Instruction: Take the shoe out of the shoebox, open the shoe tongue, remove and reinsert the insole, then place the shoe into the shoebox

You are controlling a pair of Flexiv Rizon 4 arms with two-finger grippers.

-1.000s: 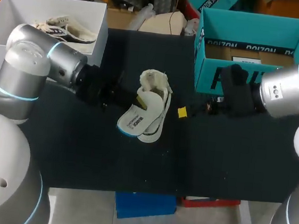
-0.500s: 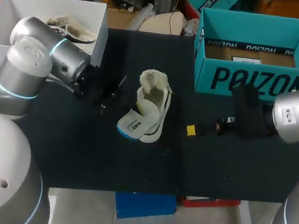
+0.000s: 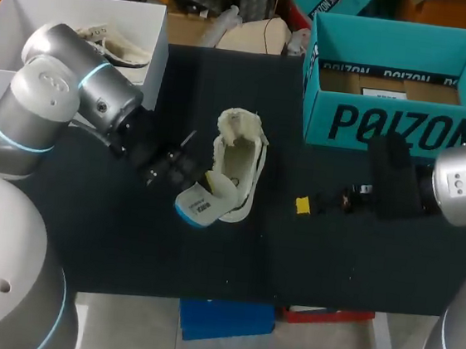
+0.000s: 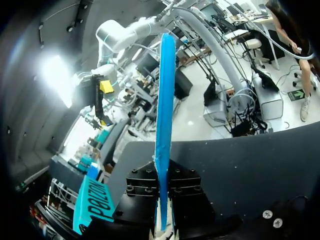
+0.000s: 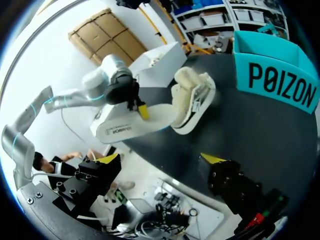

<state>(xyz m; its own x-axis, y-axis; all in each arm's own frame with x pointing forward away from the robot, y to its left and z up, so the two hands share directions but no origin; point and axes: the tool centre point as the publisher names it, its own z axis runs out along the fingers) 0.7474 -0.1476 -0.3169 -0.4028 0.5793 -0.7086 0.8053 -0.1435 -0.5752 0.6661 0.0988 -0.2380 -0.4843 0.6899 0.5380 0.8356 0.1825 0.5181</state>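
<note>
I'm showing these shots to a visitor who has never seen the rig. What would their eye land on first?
Most likely the cream shoe in the middle of the black table, with its white, blue-heeled insole held in the air beside it by the left claw. Next comes the bright teal shoebox, open-topped at the far right. The right claw is wide open to the right of the shoe.

A white box (image 3: 20,19) holding a sneaker (image 3: 123,47) stands at the black table's (image 3: 208,255) corner.
</note>
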